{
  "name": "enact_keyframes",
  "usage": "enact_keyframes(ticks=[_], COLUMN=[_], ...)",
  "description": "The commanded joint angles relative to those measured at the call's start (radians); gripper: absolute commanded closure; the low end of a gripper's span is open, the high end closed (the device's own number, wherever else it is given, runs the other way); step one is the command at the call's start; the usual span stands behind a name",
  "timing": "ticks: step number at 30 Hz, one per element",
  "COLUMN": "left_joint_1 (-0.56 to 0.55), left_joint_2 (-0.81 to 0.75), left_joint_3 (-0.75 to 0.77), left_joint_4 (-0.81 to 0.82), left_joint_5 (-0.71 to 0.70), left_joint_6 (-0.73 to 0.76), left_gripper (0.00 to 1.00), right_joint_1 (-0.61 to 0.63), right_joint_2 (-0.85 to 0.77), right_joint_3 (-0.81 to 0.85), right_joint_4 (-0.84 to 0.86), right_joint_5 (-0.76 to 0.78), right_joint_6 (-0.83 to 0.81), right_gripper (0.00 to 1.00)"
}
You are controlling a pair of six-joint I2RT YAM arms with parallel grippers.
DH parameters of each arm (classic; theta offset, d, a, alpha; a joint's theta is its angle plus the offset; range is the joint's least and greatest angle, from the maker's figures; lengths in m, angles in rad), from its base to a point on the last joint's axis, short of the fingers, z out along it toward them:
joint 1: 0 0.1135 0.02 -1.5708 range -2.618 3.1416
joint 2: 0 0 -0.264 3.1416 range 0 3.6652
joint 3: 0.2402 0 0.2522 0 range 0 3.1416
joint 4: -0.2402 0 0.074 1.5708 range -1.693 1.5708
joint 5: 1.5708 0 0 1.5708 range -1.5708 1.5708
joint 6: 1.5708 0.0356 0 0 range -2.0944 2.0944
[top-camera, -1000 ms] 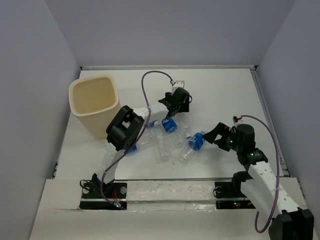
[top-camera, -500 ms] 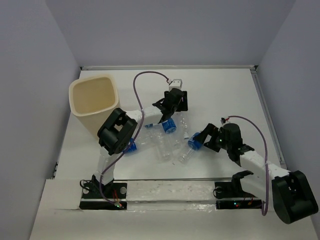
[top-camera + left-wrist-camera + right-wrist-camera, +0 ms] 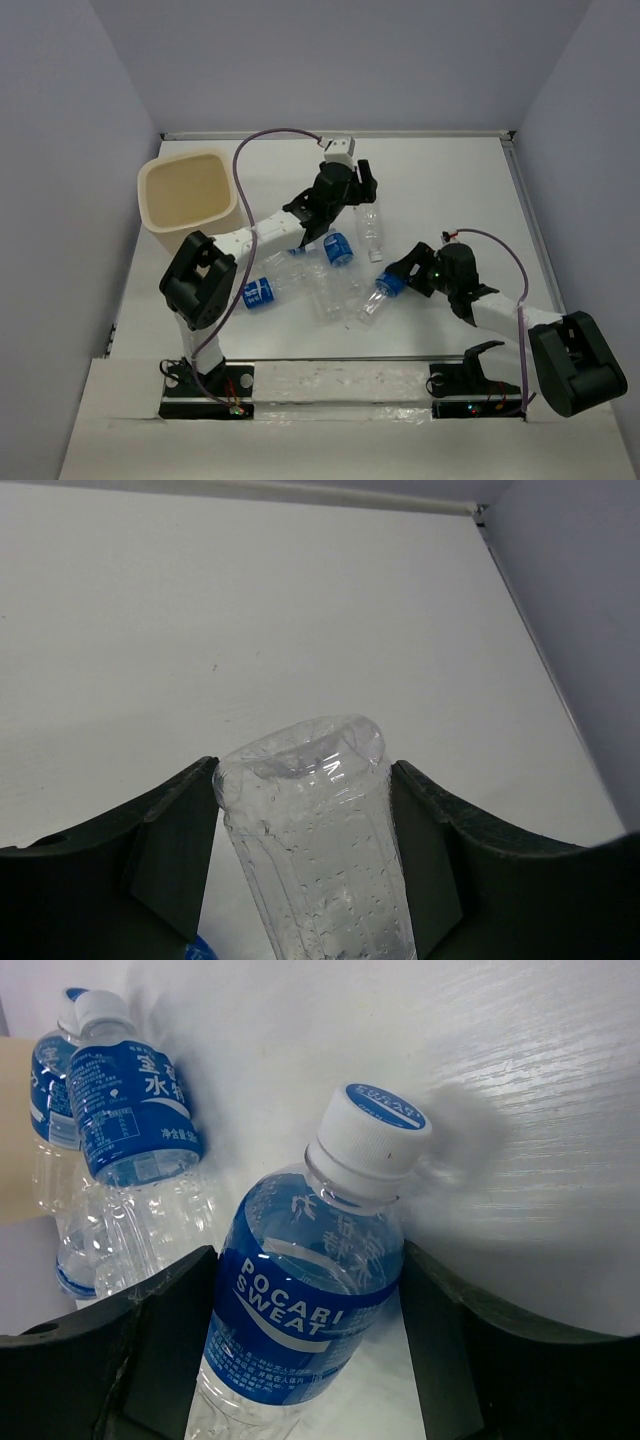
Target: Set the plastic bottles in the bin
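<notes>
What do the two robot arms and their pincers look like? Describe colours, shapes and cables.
The left arm and right arm have white links with chunky black joints. A thin purple cable loops along each. The left pincer and right pincer have two dark, flat-faced fingers.

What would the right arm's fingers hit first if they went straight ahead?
The Pocari Sweat bottle, lying right between the fingers; whether they touch it yet is unclear.

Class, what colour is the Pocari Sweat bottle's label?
The label is blue, lettered white; right wrist view.
</notes>
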Motion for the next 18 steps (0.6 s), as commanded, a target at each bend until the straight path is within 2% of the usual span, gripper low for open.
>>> enact_keyframes(ticks=[1, 3, 8, 12, 14, 18], left_joint_1=[0.006, 0.012, 0.058, 0.189, 0.275, 0.380], left_joint_2=[-0.154, -0.197, -0.375, -0.548, -0.620, -0.709], left_joint_3=[0.014, 0.027, 0.069, -0.011, 0.004, 0.058], left_joint_4=[0.094, 0.088, -0.019, -0.038, -0.120, -0.260], left_joint_5=[-0.049, -0.055, -0.092, -0.061, -0.078, -0.237], left_joint_6=[0.028, 0.038, 0.033, -0.026, -0.025, 0.070], left_gripper=[0.51, 0.51, 0.51, 0.51, 0.51, 0.55], right_joint_1=[0.010, 0.010, 0.010, 0.010, 0.010, 0.010], right_joint_2=[0.025, 0.035, -0.055, -0.222, -0.329, -0.499], right_joint_3=[-0.006, -0.010, -0.036, -0.033, -0.029, -0.017], right_joint_4=[0.092, 0.109, 0.100, 0.025, -0.038, -0.125], right_joint_5=[0.047, 0.040, 0.070, 0.084, 0.090, 0.110], right_joint_6=[0.019, 0.036, 0.040, 0.018, 0.011, -0.010], right_gripper=[0.30, 0.38, 0.46, 0.47, 0.47, 0.48])
